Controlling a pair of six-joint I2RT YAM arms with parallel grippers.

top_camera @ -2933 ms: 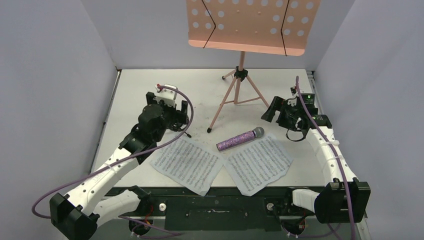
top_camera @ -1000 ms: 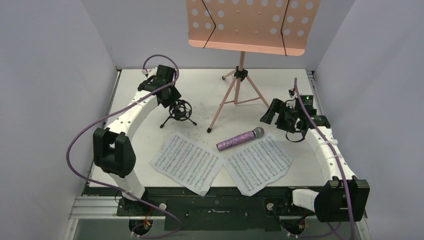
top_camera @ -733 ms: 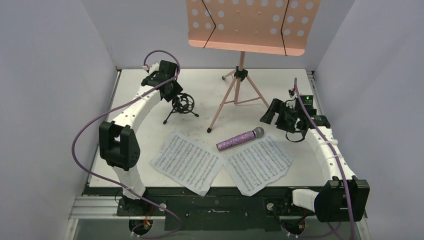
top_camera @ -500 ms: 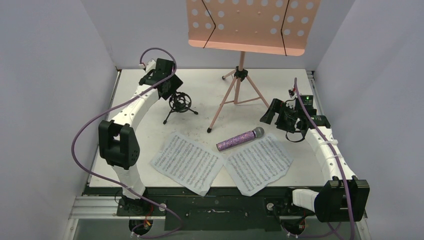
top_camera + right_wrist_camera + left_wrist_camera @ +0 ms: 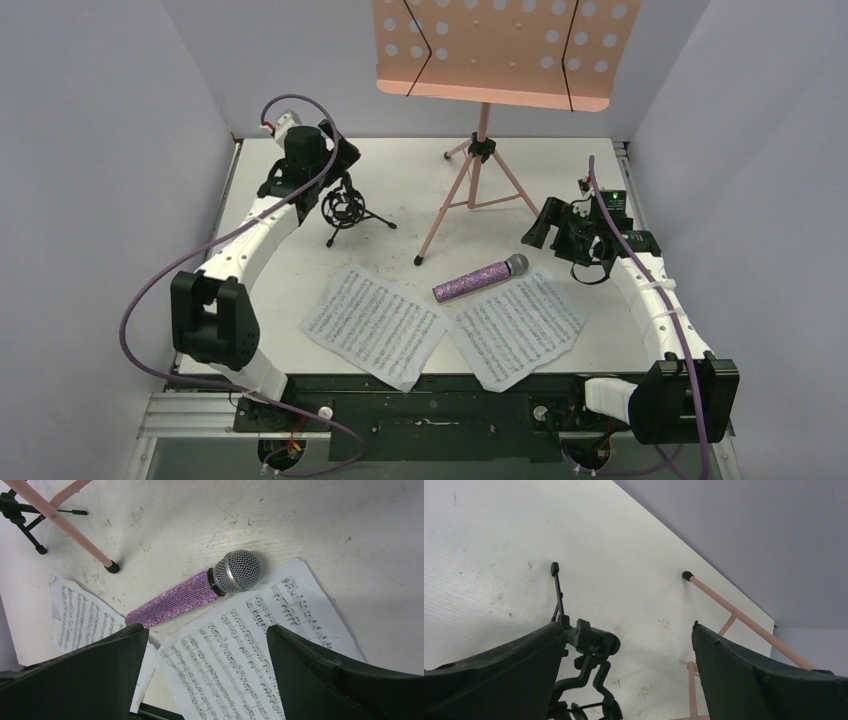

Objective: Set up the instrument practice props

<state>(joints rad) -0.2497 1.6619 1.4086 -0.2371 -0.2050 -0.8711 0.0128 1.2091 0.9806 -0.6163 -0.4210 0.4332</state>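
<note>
The pink perforated metal music stand (image 5: 505, 55) stands upright on its tripod legs at the far centre of the white table (image 5: 400, 170).

- Small black shock-mount tripod (image 5: 345, 208): stands on its own legs left of the stand, apart from it.
- Purple glitter microphone with silver mesh head (image 5: 480, 279): lies in front of the stand, near its front leg tip.
- Left white sheet-music page (image 5: 372, 325) and right white sheet-music page (image 5: 517, 325): lie flat, nearer than the microphone.
- Left gripper (image 5: 626, 635): jaws wide apart, straddling the shock mount. Contact cannot be determined.
- Right gripper (image 5: 207, 630): right of the stand, jaws wide apart, gripping nothing, above the microphone.
</note>
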